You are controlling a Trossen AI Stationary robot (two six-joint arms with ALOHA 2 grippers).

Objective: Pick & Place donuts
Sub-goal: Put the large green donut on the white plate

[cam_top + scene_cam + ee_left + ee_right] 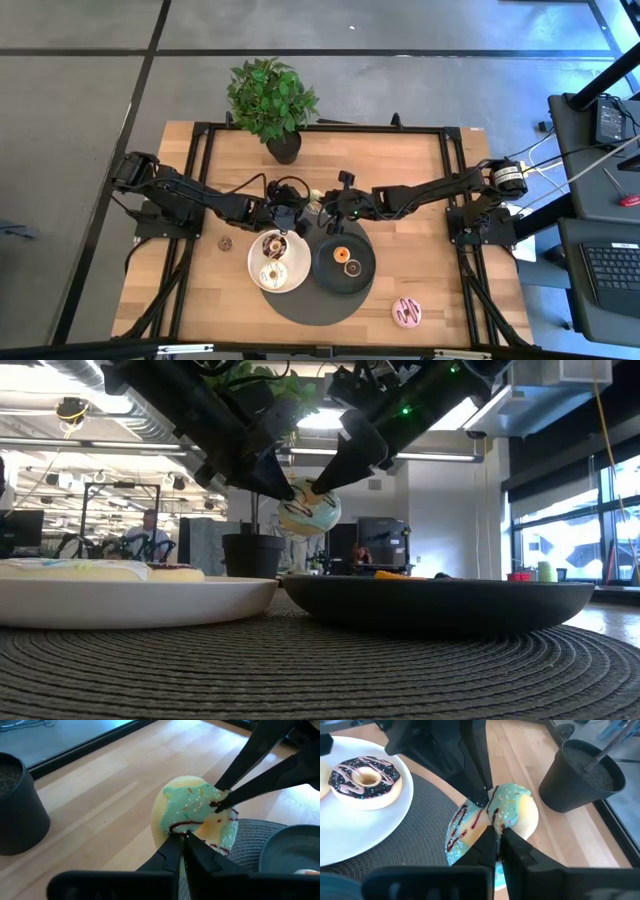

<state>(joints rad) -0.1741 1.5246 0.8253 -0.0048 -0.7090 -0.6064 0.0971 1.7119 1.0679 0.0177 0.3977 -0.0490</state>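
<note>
A pale wooden slatted table [400,180] carries a round dark woven mat [405,845], and an office room with ceiling lights lies behind. The mint-green iced ring donut with chocolate drizzle [197,815] hangs in the air, tilted on edge, pinched at opposite rims between the closed fingers of the left gripper [181,836] and right gripper [493,831]

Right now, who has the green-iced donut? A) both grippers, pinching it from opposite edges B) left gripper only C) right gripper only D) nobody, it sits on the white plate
A: the green-iced donut hangs in the air above the table with the left gripper shut on one edge and the right gripper shut on the opposite edge, clear of the white plate.
</note>
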